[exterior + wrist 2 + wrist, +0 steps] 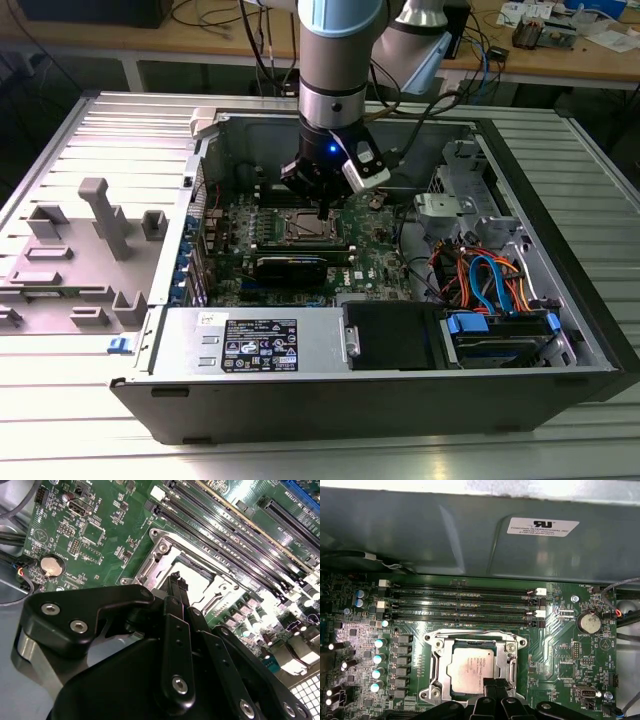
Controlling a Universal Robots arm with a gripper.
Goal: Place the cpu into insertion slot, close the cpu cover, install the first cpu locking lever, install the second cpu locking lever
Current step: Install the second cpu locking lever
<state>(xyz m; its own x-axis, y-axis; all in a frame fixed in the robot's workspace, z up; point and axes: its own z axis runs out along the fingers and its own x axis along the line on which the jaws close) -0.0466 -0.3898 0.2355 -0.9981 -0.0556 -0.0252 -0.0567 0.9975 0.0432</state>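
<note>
The cpu (471,669) is lying in the insertion slot (436,666); the cpu cover (512,652) is lying flat around it. The tool (176,577), fingers pinched together and empty, is hovering over the socket's edge; levers' state unclear.

Cpu (470,667) matt grey metal top; cpu cover (436,658) shiny silvery metal; gripper (176,580) matt black.

Robotics lab: opened computer case (400,390), cable-strewn workbench (560,60)
</note>
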